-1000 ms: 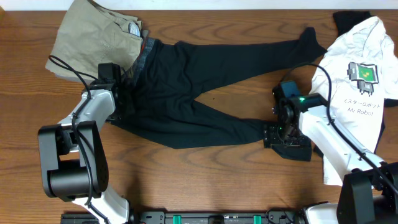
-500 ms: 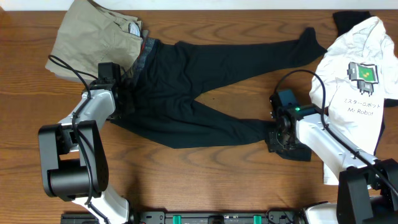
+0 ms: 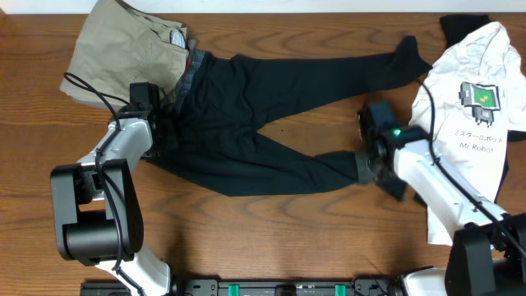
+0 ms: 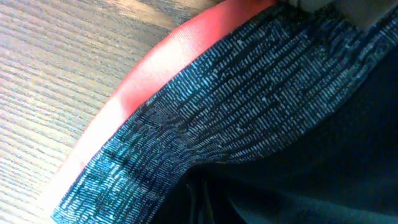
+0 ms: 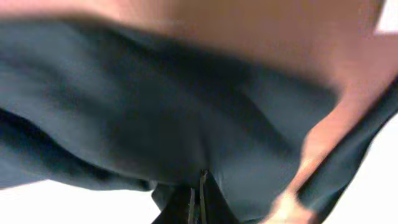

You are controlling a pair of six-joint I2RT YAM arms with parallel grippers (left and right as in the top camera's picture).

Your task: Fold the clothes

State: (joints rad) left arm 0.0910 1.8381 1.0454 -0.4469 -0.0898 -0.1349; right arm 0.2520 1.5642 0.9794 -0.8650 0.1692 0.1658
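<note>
Under the right wrist, the right tool pinches trousers, seen overhead

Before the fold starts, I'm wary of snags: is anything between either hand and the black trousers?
Nothing visible. The left hand is shut on the black trousers at the waistband, the right hand on a leg end. The khaki trousers border the waistband; the white T-shirt lies beside the leg ends.
</note>
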